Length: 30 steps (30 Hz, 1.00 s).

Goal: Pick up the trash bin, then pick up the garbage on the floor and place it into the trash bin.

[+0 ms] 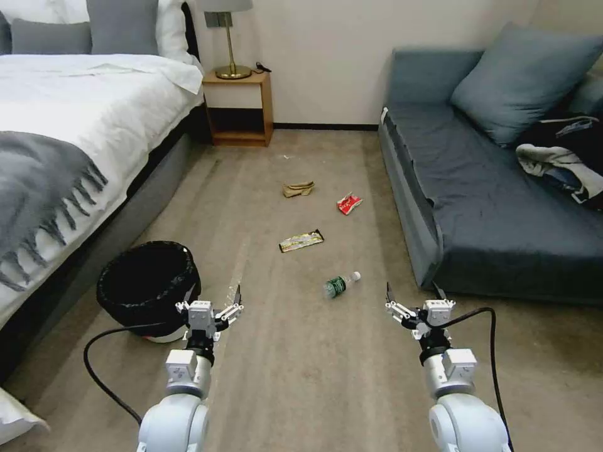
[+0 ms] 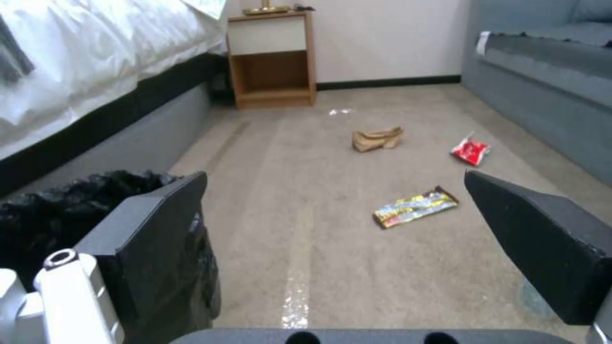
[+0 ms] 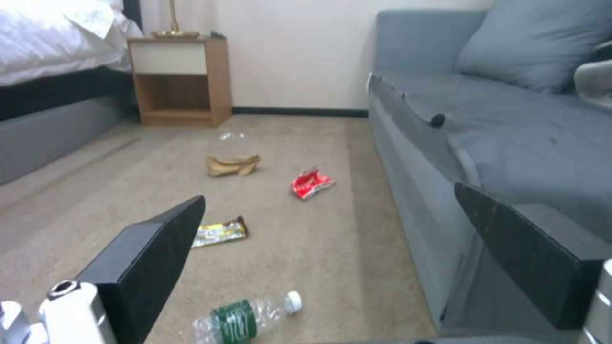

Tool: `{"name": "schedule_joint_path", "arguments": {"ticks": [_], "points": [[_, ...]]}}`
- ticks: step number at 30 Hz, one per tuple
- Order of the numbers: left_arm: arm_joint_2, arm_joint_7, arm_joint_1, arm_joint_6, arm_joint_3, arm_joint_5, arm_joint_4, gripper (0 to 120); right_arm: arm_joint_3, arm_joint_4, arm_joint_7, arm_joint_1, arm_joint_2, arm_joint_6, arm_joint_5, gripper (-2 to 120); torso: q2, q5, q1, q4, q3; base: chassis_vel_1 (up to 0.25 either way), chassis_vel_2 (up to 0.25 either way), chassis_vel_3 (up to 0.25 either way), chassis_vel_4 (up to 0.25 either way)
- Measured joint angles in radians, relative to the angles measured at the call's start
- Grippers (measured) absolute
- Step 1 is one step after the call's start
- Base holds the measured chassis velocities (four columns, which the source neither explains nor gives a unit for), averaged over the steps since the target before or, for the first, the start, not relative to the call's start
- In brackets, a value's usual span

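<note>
Carpeted bedroom floor runs between a bed point(image 1: 75, 125) on the robot's left and a blue sofa point(image 1: 490, 201) on its right, with a wooden nightstand point(image 1: 240, 107) against the far wall. Over that floor the left gripper point(image 1: 212, 300) hangs with its fingers spread wide and nothing between them, and its wrist view shows one black finger just beside the wrinkled liner of the trash bin point(image 1: 149, 289), not yet touching it. The right gripper point(image 1: 411, 298) is likewise spread and empty, held near the sofa's front edge. The bin stands upright on the carpet close to the bed frame, so the step in hand looks to be taking hold of it. To do that well, the left gripper should probably straddle the rim, one finger inside the liner and one outside, and close on the stiff wall rather than on loose plastic, which could slip or tear. The lift should keep the bin level, away from the bed frame. Beyond the grippers lies the garbage: the bottle point(image 1: 341, 285) nearest, between the two arms, then the yellow-black wrapper point(image 1: 301, 240), the red-white packet point(image 1: 348, 203) and the tan paper bag point(image 1: 298, 188) farthest off, all well apart from the bin.
</note>
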Motion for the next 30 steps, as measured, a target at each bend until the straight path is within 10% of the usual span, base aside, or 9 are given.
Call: {"name": "schedule_joint_path", "arguments": {"ticks": [10,14,24,30], "points": [[-0.019,-0.056,0.041,-0.186,-0.186,-0.293,-0.086,100,-0.103,-0.042,0.124,-0.051,-0.019,0.299,0.026,100,0.000,0.0000,0.000,0.0001,0.000,0.000,0.000,0.000,0.000],[-0.019,-0.037,0.035,-0.243,-0.217,-0.268,-0.040,100,-0.117,-0.081,0.127,-0.049,-0.020,0.393,-0.013,100,0.000,-0.0012,0.000,0.0004,0.000,0.000,0.000,0.000,0.000],[-0.003,-0.030,0.034,-0.238,-0.217,-0.195,-0.007,100,-0.089,-0.121,0.102,-0.015,-0.017,0.405,-0.073,100,0.000,0.0000,0.000,0.0001,0.000,0.000,0.000,0.000,0.000],[0.027,-0.038,0.021,-0.126,-0.203,-0.195,-0.036,100,-0.054,-0.085,0.036,0.002,-0.027,0.335,-0.055,100,0.000,0.0001,0.000,0.0001,0.000,0.000,0.000,0.000,0.000]]}}
